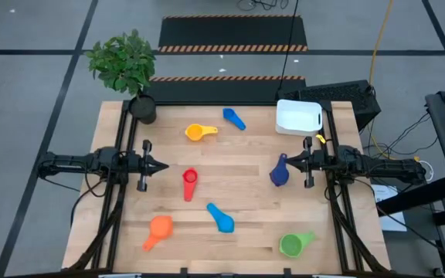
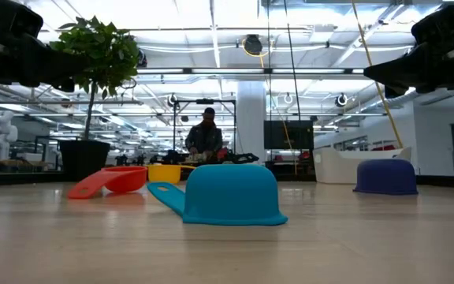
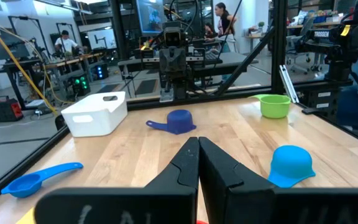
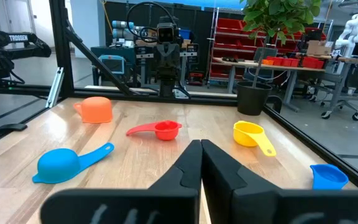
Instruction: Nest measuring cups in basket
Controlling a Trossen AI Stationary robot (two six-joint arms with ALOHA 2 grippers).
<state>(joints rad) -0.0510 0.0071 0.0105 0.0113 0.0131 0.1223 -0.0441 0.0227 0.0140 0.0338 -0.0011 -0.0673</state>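
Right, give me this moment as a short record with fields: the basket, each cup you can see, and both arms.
basket: white basket at the table's far right, nothing in it
cups upside down: navy cup, light blue cup, orange cup
cups lying open: yellow cup, red cup, mid blue cup, green cup
nested so far: none
left gripper: fingers shut, holding nothing, at the table's left side
right gripper: fingers shut, holding nothing, beside the navy cup
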